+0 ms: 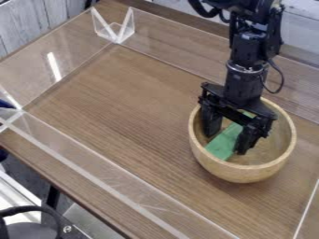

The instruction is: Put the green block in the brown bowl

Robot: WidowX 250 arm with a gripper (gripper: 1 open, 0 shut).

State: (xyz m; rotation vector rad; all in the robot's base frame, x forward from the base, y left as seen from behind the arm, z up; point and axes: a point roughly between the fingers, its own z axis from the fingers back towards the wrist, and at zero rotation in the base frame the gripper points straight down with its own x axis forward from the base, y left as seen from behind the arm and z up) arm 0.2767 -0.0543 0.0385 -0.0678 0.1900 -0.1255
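The brown bowl (218, 164) sits on the wooden table at the right. The green block (223, 146) lies tilted inside it, leaning against the near left wall. My gripper (233, 133) hangs straight down over the bowl with its black fingers (212, 122) spread wide on either side of the block. The jaws stand open and the block appears to rest on the bowl, not in a grip. The block's upper end is partly hidden behind the fingers.
A clear acrylic wall (50, 70) borders the table on the left and front. A small clear stand (115, 26) sits at the far corner. Black cables hang behind the arm at the right.
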